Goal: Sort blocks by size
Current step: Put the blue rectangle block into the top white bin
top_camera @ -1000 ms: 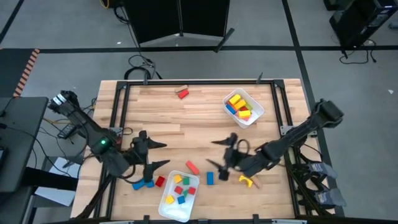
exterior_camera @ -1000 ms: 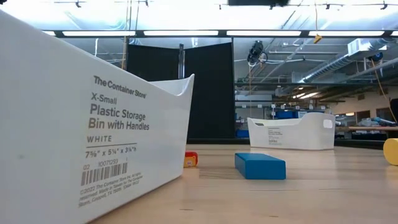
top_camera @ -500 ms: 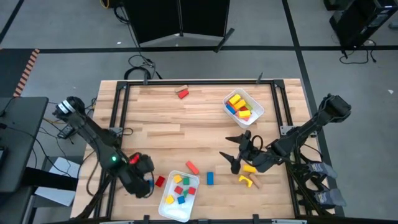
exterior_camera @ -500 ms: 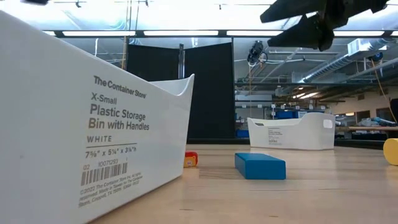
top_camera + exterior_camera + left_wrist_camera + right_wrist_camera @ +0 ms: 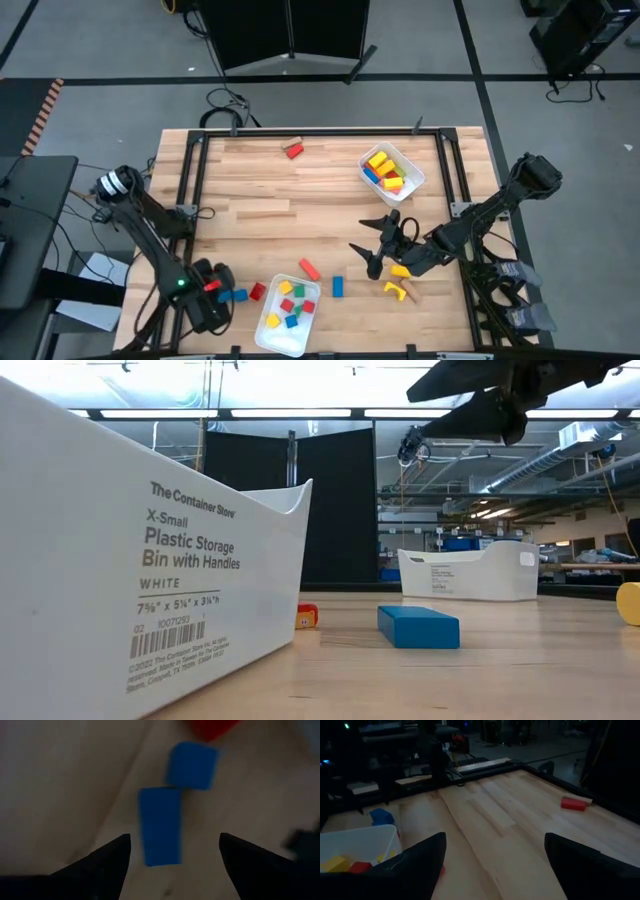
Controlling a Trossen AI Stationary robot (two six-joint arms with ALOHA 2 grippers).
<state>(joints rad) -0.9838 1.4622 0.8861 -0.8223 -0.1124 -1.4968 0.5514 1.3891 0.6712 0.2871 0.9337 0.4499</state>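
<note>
You could read "The Container Store… Plastic Storage Bin with Handles" on the near white tray (image 5: 150,560), while your left gripper (image 5: 172,852) hung spread over a blue bar (image 5: 160,826) and your right gripper (image 5: 372,248) stood wide and empty.

White tray (image 5: 60,510), "The Container Store", "X-Small Plastic Storage Bin with Handles"

Open tool (image 5: 172,851) over a blue bar (image 5: 159,826) (blue cube (image 5: 192,765) touching its end).

Two white trays (image 5: 393,172) (image 5: 287,318), two arms, perhaps twenty-five blocks (image 5: 309,269).
</note>
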